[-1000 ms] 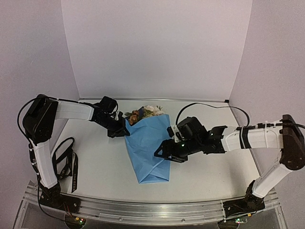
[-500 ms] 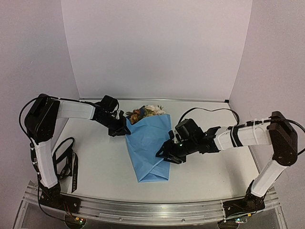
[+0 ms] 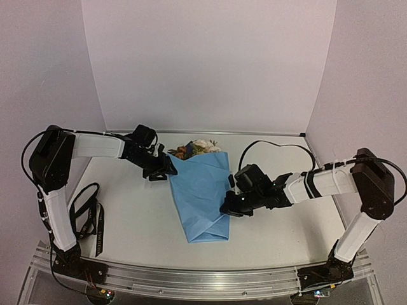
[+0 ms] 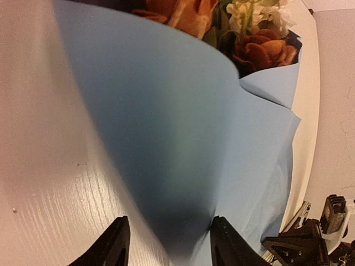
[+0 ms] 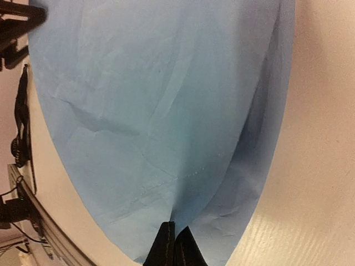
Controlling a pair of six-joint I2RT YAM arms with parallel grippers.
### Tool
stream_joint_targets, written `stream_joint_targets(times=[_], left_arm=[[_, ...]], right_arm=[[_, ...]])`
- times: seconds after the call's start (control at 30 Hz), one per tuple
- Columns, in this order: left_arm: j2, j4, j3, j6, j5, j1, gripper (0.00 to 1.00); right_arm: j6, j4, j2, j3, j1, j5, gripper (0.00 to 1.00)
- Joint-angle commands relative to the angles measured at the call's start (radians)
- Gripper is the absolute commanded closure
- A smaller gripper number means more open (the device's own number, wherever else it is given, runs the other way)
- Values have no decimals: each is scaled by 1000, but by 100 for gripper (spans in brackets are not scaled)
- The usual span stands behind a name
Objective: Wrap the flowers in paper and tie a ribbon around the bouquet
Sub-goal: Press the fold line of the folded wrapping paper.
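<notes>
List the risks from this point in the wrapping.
The left gripper stands open around the paper near the flowers, so it may spring loose there.
The right gripper pinches only the paper; a pull could tear it.
The ribbon lies far left; fetching it could leave the paper unheld.

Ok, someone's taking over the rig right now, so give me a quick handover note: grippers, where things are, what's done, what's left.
The left gripper is open, fingers straddling the paper's upper left edge near the blooms, gripping nothing.
The right gripper is shut on the paper at the cone's lower right edge.
The flowers sit inside the cone, blooms showing at its far, wide end.
The ribbon lies loose on the table beside the left arm's base, untouched.
Done: flowers wrapped.
Left: fetch the ribbon and tie it round the cone.
</notes>
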Motion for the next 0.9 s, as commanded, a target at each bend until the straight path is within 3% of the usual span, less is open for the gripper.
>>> stream_joint_targets(times=[0.0, 0.13, 0.4, 0.63, 0.87], left_arm=[[-191, -25, -21, 38, -80, 2, 43], [-252, -42, -59, 41, -62, -10, 46], [-219, 103, -158, -7, 73, -137, 74], [-109, 326, -228, -82, 136, -137, 78], [3, 452, -217, -120, 161, -27, 81]], right_arm=[[-129, 32, -48, -39, 49, 173, 100], [-135, 70, -35, -76, 69, 299, 100], [-123, 101, 12, -57, 69, 324, 100], [-114, 95, 20, -47, 69, 330, 100], [-108, 92, 16, -74, 68, 332, 100]])
